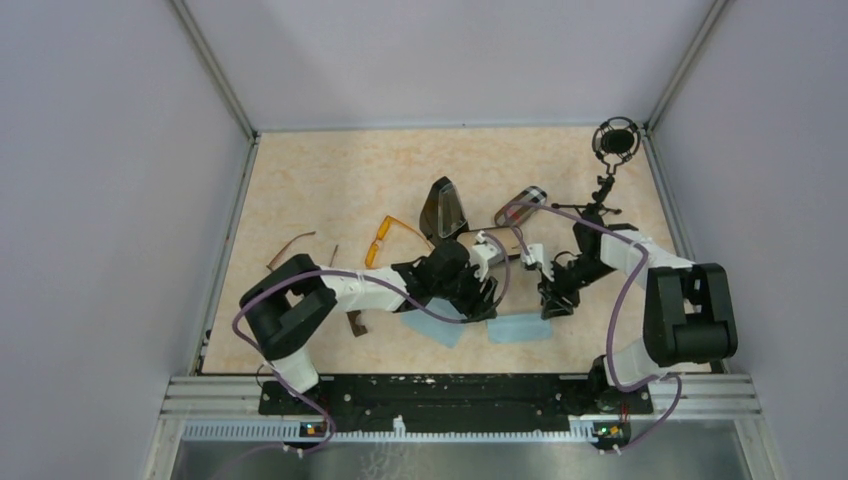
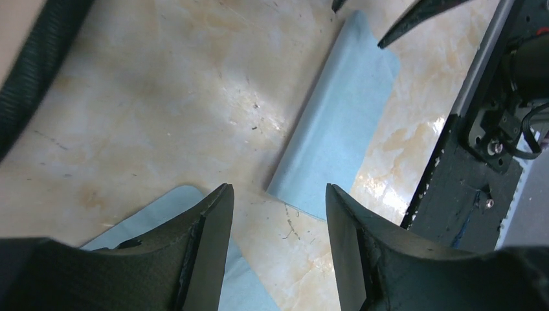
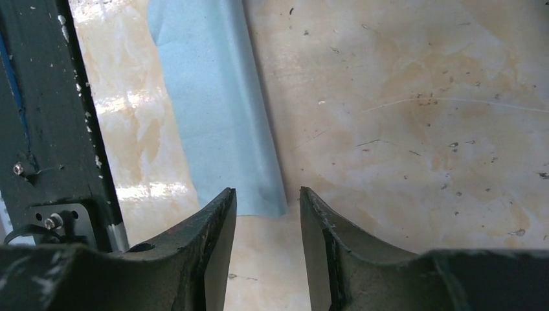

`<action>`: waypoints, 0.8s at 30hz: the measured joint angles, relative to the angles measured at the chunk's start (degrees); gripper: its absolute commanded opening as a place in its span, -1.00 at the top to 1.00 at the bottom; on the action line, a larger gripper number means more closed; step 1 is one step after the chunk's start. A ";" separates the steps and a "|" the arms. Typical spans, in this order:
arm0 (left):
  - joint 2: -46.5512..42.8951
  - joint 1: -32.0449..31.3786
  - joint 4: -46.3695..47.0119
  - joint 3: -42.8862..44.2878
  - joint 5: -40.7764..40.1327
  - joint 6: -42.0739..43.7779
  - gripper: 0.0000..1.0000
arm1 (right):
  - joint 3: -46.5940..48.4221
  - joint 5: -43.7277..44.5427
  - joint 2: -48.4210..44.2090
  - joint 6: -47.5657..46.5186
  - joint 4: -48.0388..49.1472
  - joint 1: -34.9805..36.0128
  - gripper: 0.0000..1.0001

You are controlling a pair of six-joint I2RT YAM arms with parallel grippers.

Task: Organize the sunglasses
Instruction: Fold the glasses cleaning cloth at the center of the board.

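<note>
The amber-orange sunglasses [image 1: 385,238] lie on the table left of centre. The thin brown sunglasses [image 1: 290,246] lie further left, partly hidden by my left arm. My left gripper [image 1: 481,297] [image 2: 278,194] is open just above the table, with only bare tabletop and the edges of two light blue cloths [image 2: 340,123] [image 2: 152,210] between its fingers. My right gripper [image 1: 555,301] [image 3: 267,197] is open too, at the end of a blue cloth [image 3: 213,97], holding nothing. Neither pair of sunglasses shows in the wrist views.
A black triangular case [image 1: 443,207] and a plaid cylindrical case [image 1: 521,205] sit behind the grippers. Two blue cloths [image 1: 437,326] [image 1: 520,328] lie near the front edge. A black stand [image 1: 614,140] is in the back right corner. The black base rail [image 2: 459,188] runs close by.
</note>
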 measured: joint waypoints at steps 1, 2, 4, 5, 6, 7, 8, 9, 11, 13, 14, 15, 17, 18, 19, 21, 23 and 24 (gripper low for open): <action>0.61 -0.07 0.13 0.02 0.66 0.39 -0.19 | 0.28 0.04 0.72 0.00 0.24 -0.02 0.16; 1.36 -0.11 0.13 0.02 1.27 0.81 -0.15 | 0.57 0.09 1.38 -0.02 0.39 0.00 0.16; 2.56 -0.17 0.09 0.13 2.03 1.42 -0.09 | 0.94 0.07 2.73 -0.07 0.85 0.00 0.16; 3.32 -0.17 0.02 0.39 2.40 1.84 -0.06 | 1.07 0.13 3.37 -0.13 1.03 0.00 0.16; 4.11 -0.17 -0.02 0.79 2.67 2.19 -0.03 | 1.25 0.13 4.07 -0.31 1.01 -0.02 0.17; 4.79 -0.17 0.00 1.14 2.91 2.40 0.01 | 1.33 0.13 4.66 -0.44 1.18 0.00 0.20; 5.33 -0.17 0.00 1.40 3.17 2.54 0.04 | 1.53 0.11 5.25 -0.52 1.05 0.00 0.22; 5.68 -0.17 0.13 1.53 3.45 2.62 0.07 | 2.08 -0.07 5.97 -0.59 0.55 0.00 0.25; 6.25 -0.17 0.28 1.99 4.04 2.95 0.16 | 2.86 -0.09 6.88 -0.87 0.31 0.00 0.32; 6.78 -0.13 0.48 2.29 4.52 3.30 0.23 | 3.54 -0.09 7.63 -1.05 0.13 -0.02 0.38; 7.02 -0.13 0.61 2.40 4.76 3.41 0.27 | 3.58 -0.11 7.78 -1.18 0.17 -0.02 0.42; 7.26 -0.13 0.66 2.62 5.09 3.56 0.31 | 3.61 -0.07 7.85 -1.33 0.09 0.00 0.45; 7.69 -0.13 0.85 2.82 5.57 3.69 0.41 | 3.65 -0.02 8.09 -1.49 -0.22 -0.02 0.51; 7.89 -0.11 0.96 2.89 5.79 3.72 0.46 | 3.76 0.04 8.28 -1.53 -0.42 0.00 0.54; 8.09 -0.09 1.09 2.99 6.01 3.76 0.52 | 3.89 0.09 8.52 -1.60 -0.55 -0.02 0.56; 8.31 0.02 1.22 3.02 6.38 3.76 0.59 | 3.93 0.09 8.83 -1.79 -0.70 -0.02 0.60; 8.57 0.09 1.31 3.06 6.84 3.76 0.65 | 3.93 0.24 8.83 -1.90 -0.90 -0.02 0.64; 8.68 0.13 1.38 3.13 6.99 3.69 0.68 | 3.93 0.33 8.83 -1.97 -0.92 -0.02 0.66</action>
